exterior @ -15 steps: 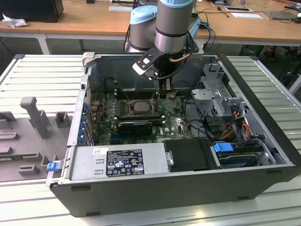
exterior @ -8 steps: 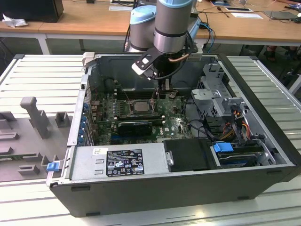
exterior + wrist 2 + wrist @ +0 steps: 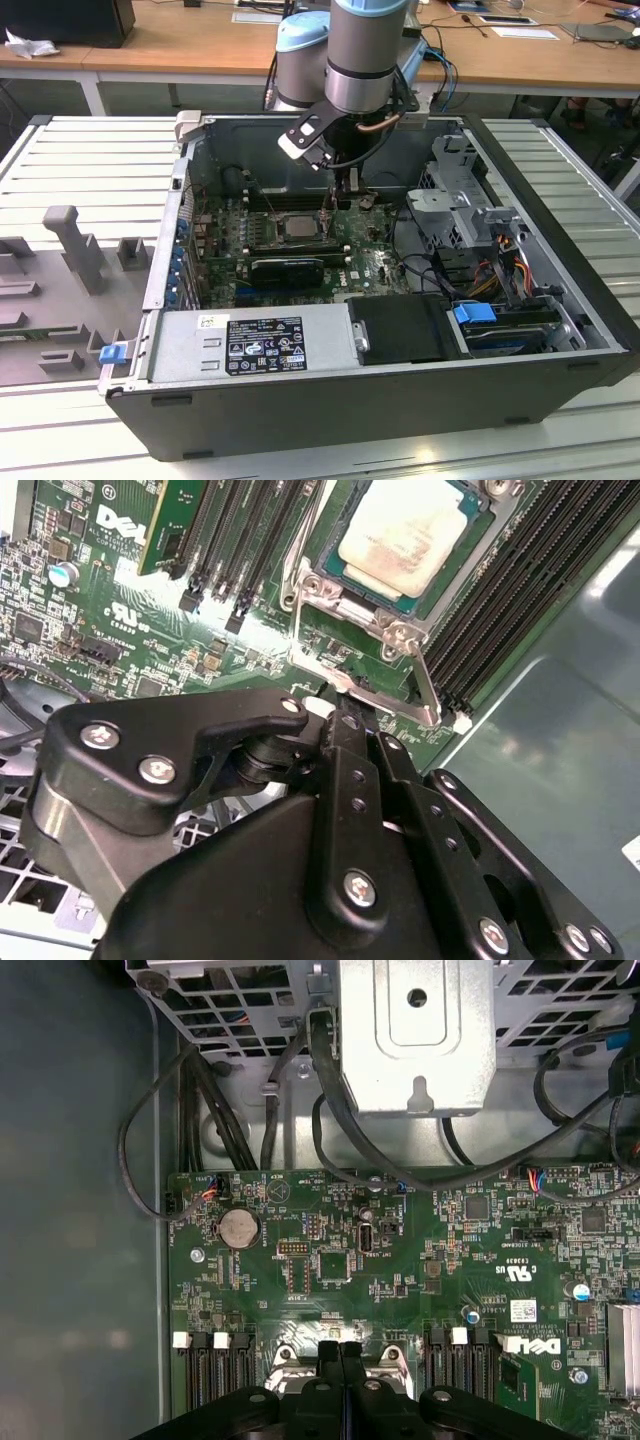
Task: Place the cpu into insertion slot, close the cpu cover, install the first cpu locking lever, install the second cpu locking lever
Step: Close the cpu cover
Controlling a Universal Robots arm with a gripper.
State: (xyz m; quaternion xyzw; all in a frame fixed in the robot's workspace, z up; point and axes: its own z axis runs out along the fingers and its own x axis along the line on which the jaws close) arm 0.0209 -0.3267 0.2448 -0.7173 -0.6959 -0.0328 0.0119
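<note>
The cpu, pale silvery and square, lies in the insertion slot on the green board. The cpu cover, a dark silver frame, lies flat around the chip's edge. One thin metal locking lever slants off the frame's corner, and a second lever bar runs across just ahead of my fingertips. My gripper hangs right beside the socket with its black fingers pressed together. Whether the tips touch the lever bar is hidden by the fingers.
Long black memory slots flank the socket on both sides. A metal drive cage with black cables stands beyond the board. The power supply fills the case's front, and the case's grey walls enclose the board.
</note>
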